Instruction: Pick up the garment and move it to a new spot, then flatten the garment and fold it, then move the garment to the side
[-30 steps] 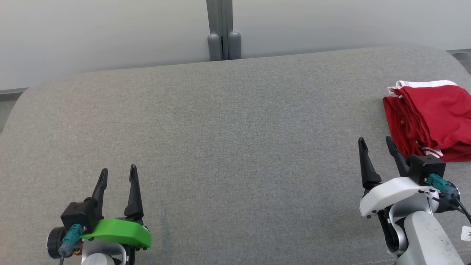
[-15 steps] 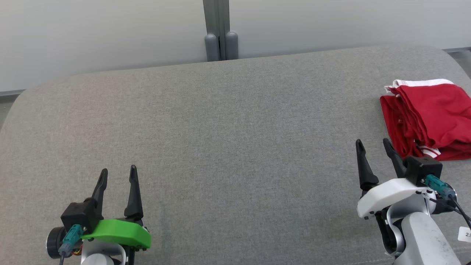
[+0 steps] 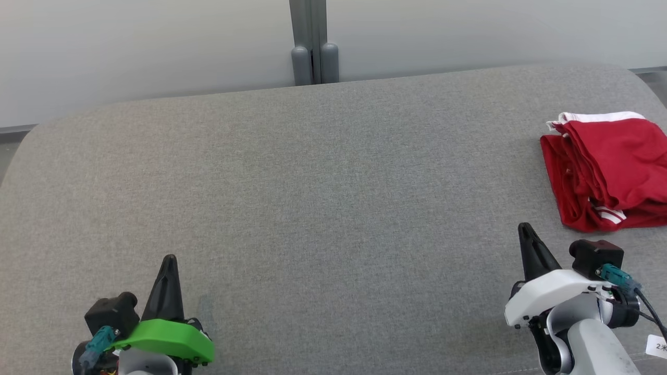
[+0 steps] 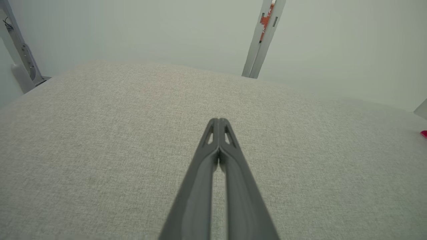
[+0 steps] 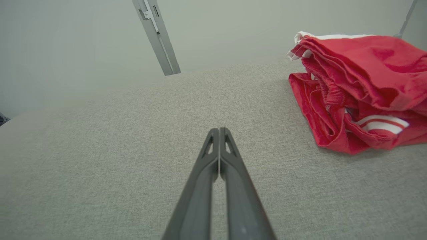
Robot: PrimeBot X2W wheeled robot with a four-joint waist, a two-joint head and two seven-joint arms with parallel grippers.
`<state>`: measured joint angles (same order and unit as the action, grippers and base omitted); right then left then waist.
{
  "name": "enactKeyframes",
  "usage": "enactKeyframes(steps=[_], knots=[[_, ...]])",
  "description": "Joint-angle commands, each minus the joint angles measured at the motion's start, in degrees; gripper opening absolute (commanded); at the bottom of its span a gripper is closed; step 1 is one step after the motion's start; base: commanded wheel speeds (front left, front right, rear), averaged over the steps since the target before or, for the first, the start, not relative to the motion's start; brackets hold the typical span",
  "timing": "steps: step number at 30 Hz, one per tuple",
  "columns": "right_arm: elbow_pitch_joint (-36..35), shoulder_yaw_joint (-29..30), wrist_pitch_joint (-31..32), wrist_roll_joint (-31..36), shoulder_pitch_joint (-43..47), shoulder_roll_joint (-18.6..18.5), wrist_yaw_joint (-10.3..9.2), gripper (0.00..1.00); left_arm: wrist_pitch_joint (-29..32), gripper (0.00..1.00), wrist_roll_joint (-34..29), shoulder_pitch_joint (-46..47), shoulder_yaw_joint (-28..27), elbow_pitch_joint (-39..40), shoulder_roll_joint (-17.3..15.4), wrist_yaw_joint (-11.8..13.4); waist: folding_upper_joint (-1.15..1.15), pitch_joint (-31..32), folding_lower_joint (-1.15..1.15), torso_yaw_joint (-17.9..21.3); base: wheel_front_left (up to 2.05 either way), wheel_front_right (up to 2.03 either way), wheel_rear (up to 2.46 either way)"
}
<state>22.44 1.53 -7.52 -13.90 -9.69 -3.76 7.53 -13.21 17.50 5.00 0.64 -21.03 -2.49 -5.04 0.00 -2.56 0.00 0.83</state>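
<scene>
The garment (image 3: 609, 169) is red with white stripes and lies folded in a loose stack at the right side of the grey padded surface (image 3: 323, 182); the right wrist view has the garment (image 5: 360, 90) at its upper right. My right gripper (image 3: 525, 229) is shut on nothing, low and a little left of the garment, apart from it; in its own view the right gripper (image 5: 219, 130) has its tips pressed together. At the lower left my left gripper (image 3: 169, 259) is shut too and empty, far from the garment; the left gripper (image 4: 219, 120) points over bare cloth.
A grey upright post (image 3: 313, 41) stands against the pale wall behind the surface's far edge. The surface's corners are rounded and its right edge runs close by the garment. A narrow strip of floor (image 3: 654, 78) lies beyond the right corner.
Both grippers went from open to shut and drew back toward the bottom of the head view. The garment stays where it was.
</scene>
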Motion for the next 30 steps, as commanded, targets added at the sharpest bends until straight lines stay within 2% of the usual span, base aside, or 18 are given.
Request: enactKeyframes(steps=[1, 30], knots=[[-1.1, 0.5, 0.5, -2.7, -1.1, -0.1, 0.0, 0.0, 0.5, 0.0, 2.5, 0.9, -0.5, 0.9, -0.2, -0.2, 0.0, 0.0, 0.0, 0.0, 0.0, 0.0, 0.0], [-4.2, 1.8, 5.1, -29.8, 0.8, 0.2, -0.02, 0.0, 7.2, 0.0, 28.5, 0.9, -2.7, 3.5, -0.3, -1.1, 0.0, 0.6, 0.0, -0.2, 0.0, 0.0, 0.0]])
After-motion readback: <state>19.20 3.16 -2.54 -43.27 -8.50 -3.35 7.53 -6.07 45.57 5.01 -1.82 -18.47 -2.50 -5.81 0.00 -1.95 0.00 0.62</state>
